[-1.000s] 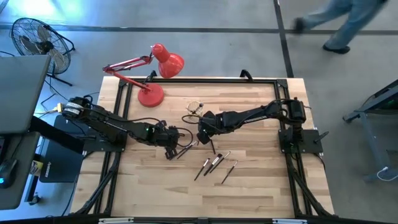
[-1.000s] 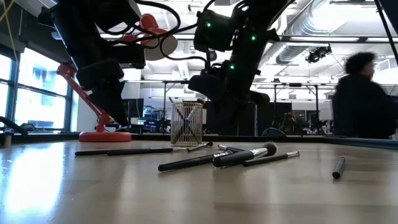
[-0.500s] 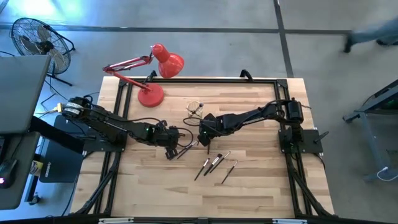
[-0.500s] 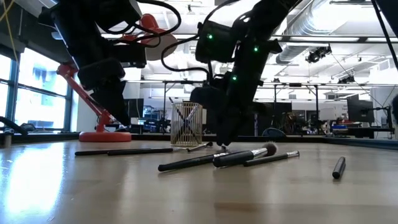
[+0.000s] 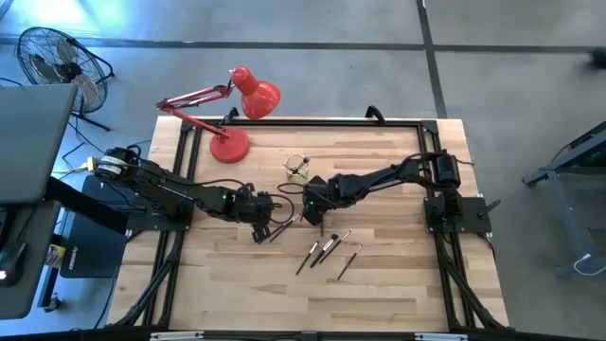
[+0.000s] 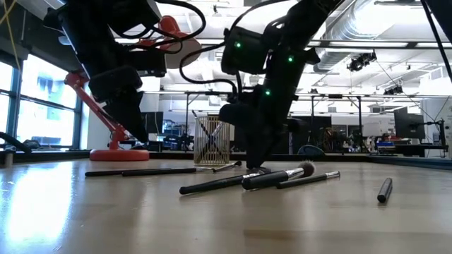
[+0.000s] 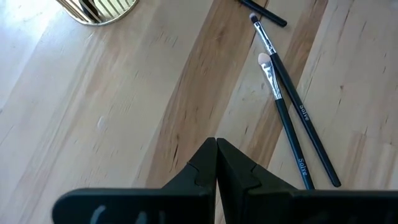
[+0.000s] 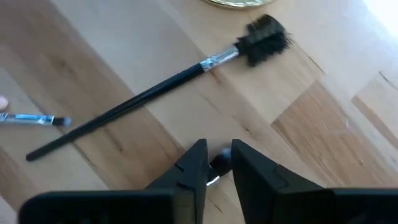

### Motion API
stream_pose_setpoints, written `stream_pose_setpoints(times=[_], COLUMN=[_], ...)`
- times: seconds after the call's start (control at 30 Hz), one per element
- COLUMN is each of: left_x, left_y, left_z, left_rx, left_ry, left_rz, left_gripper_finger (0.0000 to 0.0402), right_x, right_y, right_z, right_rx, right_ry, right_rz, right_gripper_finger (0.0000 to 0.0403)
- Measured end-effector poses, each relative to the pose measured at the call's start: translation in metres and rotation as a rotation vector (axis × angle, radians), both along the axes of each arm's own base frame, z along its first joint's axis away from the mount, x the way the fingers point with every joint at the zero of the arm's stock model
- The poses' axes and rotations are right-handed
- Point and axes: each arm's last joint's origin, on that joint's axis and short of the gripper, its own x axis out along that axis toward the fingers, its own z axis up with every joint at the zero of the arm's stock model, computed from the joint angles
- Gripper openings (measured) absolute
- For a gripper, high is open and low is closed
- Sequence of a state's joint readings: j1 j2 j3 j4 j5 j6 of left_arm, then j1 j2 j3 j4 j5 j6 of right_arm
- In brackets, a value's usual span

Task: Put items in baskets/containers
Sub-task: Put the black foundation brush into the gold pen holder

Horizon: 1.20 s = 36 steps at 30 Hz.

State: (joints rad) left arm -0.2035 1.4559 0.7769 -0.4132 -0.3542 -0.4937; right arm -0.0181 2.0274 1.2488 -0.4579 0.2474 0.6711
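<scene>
Several thin dark-handled brushes lie flat on the wooden table (image 5: 398, 284): two (image 5: 283, 227) beside my left gripper, others (image 5: 327, 249) nearer the front. A small round see-through cup with gold ribs (image 5: 298, 169) stands upright behind them, also seen in the low view (image 6: 212, 141). My right gripper (image 5: 319, 224) is down at the table and closing on one brush (image 8: 217, 164). A bushy-headed brush (image 8: 155, 87) lies just beyond it. My left gripper (image 7: 216, 149) hovers shut and holds nothing, short of the two brushes (image 7: 292, 118). My right gripper has a short dark piece of a brush, with a bit of pale metal (image 8: 214, 179), lying between its two fingers (image 8: 194, 163), not yet gripped. The fingers come steeply from above. The gripper hides the rest of that brush. It sits low at the tabletop (image 6: 256, 169).
A red desk lamp (image 5: 232, 114) stands at the far left corner, its base on the table. A black rail (image 5: 417, 123) frames the table's edges. A fan (image 5: 57, 62) and a dark case stand off the table to the left. Bare wood lies along the near edge.
My right gripper has come down onto the brushes at the table's middle, rolling a little, and its fingers are closing around one brush. A person beyond the far edge has walked out of view.
</scene>
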Motion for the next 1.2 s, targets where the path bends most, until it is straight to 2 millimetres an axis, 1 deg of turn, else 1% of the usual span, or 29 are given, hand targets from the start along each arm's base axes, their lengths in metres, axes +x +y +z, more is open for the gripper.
stream_pose_setpoints(times=[0.1,0.17,0.27,0.43,0.6,0.7,0.93,1.2], left_x=[0.0,0.0,0.0,0.0,0.0,0.0,0.0,0.001], left_y=[0.0,0.0,0.0,0.0,0.0,0.0,0.0,0.0], left_z=[0.0,0.0,0.0,0.0,0.0,0.0,0.0,0.0], left_rx=[0.0,0.0,0.002,0.004,0.005,0.006,0.007,0.005], left_ry=[0.0,0.0,-0.001,-0.001,-0.001,-0.003,-0.004,-0.009], left_rz=[0.0,0.0,0.0,0.001,0.001,0.002,0.003,0.003], left_gripper_finger=[0.0,0.0,0.0,0.0,0.0,0.0,0.0,0.0], right_x=[0.001,0.002,0.002,0.002,-0.004,-0.005,-0.007,-0.013], right_y=[0.003,0.007,0.011,0.018,0.024,0.026,0.033,0.037], right_z=[0.0,0.0,0.0,0.003,0.018,0.029,0.046,0.069], right_rx=[-0.029,-0.06,-0.102,-0.132,-0.109,-0.13,-0.19,-0.369], right_ry=[0.009,0.023,0.043,0.042,0.037,0.006,-0.031,-0.06], right_rz=[0.094,0.159,0.239,0.262,0.285,0.283,0.307,0.297], right_gripper_finger=[0.002,0.0006,0.001,0.0003,0.0001,0.0001,0.0,0.0])
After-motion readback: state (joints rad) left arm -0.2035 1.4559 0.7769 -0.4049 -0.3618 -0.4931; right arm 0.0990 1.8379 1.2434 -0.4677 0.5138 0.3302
